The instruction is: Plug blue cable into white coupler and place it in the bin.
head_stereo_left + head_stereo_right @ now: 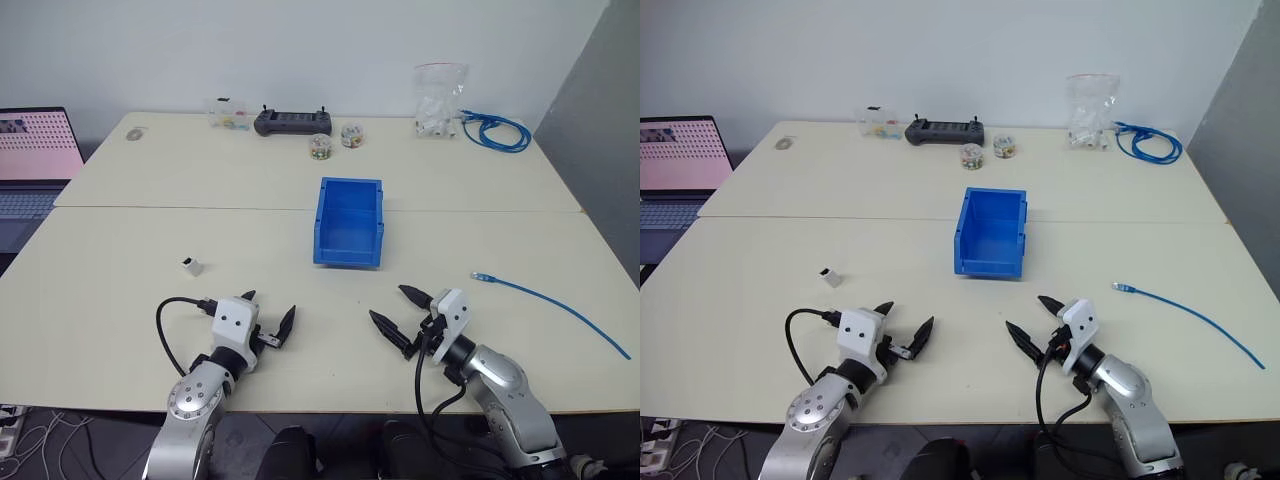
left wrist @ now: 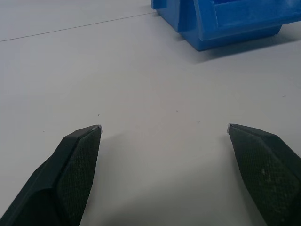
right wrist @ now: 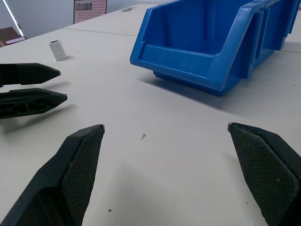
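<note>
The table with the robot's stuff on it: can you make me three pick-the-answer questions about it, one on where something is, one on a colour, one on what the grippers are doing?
1. Where is the white coupler?
A. inside the bin
B. on the table, on the robot's left
C. in the right gripper

2. What colour is the bin?
A. blue
B. red
C. green

3. How are the left gripper and the right gripper?
A. both shut
B. both open, holding nothing
C. one holds the cable

Answers: 1 B, the small block lies alone on the table, left of the bin. 2 A, its walls are bright blue. 3 B, the fingers stand apart, and the blue cable lies on the table.
</note>
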{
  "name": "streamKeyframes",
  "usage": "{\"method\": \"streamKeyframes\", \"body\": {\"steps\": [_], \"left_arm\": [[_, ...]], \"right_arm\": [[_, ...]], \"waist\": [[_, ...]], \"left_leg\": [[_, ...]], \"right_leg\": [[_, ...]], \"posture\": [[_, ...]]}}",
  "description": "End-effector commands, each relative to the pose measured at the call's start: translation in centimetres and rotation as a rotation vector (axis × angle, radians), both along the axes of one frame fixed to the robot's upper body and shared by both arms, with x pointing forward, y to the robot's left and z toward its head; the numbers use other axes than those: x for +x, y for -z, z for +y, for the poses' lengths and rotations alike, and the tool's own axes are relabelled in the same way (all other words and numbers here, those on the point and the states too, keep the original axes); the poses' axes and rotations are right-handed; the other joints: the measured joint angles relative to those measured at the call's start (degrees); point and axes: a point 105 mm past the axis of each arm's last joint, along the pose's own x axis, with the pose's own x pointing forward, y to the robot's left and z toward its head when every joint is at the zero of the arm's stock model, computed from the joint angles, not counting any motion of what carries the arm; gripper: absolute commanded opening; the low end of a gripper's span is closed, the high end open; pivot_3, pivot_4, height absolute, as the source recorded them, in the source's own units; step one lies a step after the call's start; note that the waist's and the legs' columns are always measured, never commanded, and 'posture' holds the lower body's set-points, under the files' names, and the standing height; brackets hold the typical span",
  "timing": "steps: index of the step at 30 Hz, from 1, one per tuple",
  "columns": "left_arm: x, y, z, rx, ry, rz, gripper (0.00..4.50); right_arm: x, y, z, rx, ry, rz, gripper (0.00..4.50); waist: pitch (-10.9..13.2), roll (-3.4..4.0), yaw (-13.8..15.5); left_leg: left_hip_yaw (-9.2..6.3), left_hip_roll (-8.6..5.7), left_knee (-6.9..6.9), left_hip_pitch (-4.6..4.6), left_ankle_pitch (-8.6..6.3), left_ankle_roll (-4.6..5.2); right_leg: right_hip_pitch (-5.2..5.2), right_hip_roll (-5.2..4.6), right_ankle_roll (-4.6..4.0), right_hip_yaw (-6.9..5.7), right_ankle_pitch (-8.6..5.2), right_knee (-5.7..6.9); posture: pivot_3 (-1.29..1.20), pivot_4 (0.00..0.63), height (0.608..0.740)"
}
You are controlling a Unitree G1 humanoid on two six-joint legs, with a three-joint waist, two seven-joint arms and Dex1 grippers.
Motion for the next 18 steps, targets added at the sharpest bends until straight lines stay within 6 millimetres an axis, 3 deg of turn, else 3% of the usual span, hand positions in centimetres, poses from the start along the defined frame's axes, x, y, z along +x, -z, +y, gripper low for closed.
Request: {"method": "streamKeyframes", "body": {"steps": [1,15,18], "left_arm": [[-0.1,-1.2,-0.5,-0.008,0.024,-0.054,4.5],[0.2,-1.7,0.0,0.061,0.033,-0.11,4.5],[-0.2,-2.2,-0.1,-0.057,0.086,-0.097,4.5]], "right_arm": [[-0.2,-1.0,0.5,0.017,-0.026,-0.047,4.47],[-0.2,-1.0,0.7,0.006,-0.037,-0.046,4.47],[-0.2,-1.1,0.7,0.005,-0.035,-0.051,4.47]], "waist": [[0.0,0.0,0.0],[0.0,0.0,0.01],[0.0,0.0,0.0]], "left_leg": [[0.0,0.0,0.0,0.0,0.0,0.0],[-0.01,0.0,0.0,0.0,0.0,0.0],[0.0,0.0,0.0,0.0,0.0,0.0]], "right_leg": [[0.0,0.0,0.0,0.0,0.0,0.0],[0.0,0.0,0.08,-0.01,-0.05,0.0],[0.0,0.0,0.08,0.0,-0.05,0.0]], "posture": [[0.0,0.15,0.74],[0.0,0.15,0.74],[0.0,0.15,0.74]]}}
